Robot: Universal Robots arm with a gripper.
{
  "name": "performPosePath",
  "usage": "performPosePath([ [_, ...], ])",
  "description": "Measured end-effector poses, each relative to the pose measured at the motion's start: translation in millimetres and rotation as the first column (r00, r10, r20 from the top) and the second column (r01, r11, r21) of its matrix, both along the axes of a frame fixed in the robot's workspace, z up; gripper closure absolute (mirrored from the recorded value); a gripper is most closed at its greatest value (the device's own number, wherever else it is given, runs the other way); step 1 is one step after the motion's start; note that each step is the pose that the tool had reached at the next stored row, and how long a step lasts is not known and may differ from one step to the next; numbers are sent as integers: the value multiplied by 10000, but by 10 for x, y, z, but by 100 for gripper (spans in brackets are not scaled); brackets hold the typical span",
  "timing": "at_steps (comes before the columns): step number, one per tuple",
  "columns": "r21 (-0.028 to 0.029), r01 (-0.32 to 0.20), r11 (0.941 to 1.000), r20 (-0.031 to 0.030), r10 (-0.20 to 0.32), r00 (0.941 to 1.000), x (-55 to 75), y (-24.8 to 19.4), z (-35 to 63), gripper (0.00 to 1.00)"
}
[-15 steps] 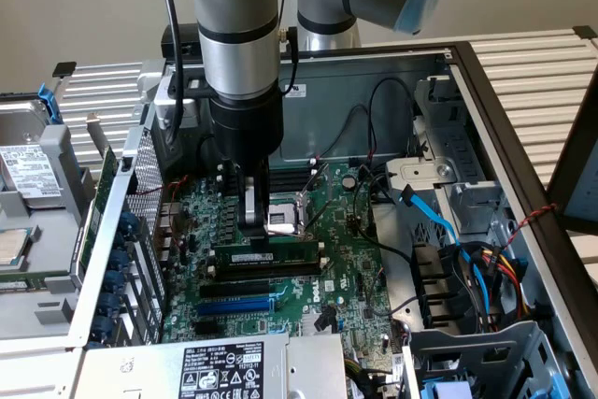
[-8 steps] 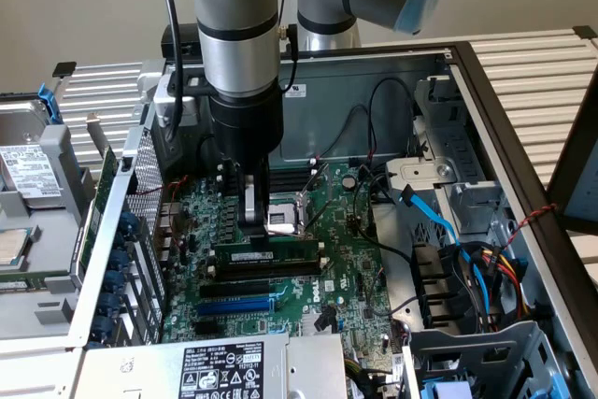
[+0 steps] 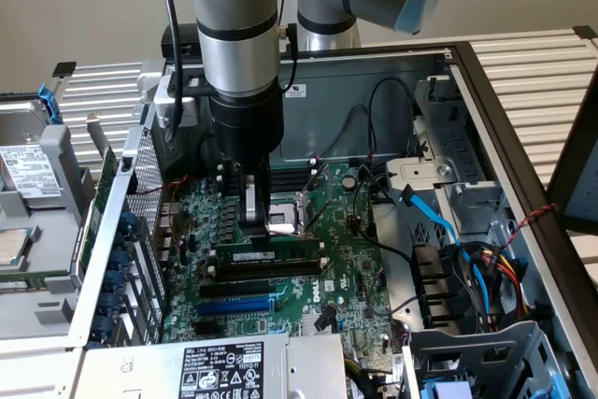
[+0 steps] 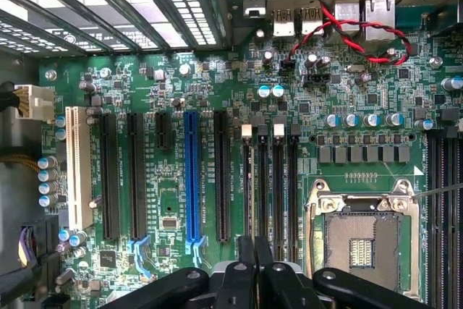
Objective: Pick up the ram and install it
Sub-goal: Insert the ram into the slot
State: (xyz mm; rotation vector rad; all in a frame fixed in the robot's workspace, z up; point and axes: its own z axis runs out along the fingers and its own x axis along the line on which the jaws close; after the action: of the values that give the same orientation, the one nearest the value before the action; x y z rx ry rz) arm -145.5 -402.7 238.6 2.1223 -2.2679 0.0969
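Tool [image 3: 254,223] pinched shut, holding nothing, hovering just above the ram [image 3: 268,255], which stands upright on the motherboard [image 3: 350,273].

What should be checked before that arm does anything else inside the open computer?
1. Long thin green ram stick with white label lines up with the long black slots on the large green motherboard: ok.
2. Ram pressed fully into its slot: cannot tell.
3. End effector shut and directly above the ram: ok.
4. End effector touching the ram: cannot tell.
5. Flat blue cable well clear of the end effector: ok.
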Motion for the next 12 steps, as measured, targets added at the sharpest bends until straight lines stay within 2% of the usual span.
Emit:
performPosePath([
  [12,0,1,10000,2,-1,10000,-22,-9,0,88],
])
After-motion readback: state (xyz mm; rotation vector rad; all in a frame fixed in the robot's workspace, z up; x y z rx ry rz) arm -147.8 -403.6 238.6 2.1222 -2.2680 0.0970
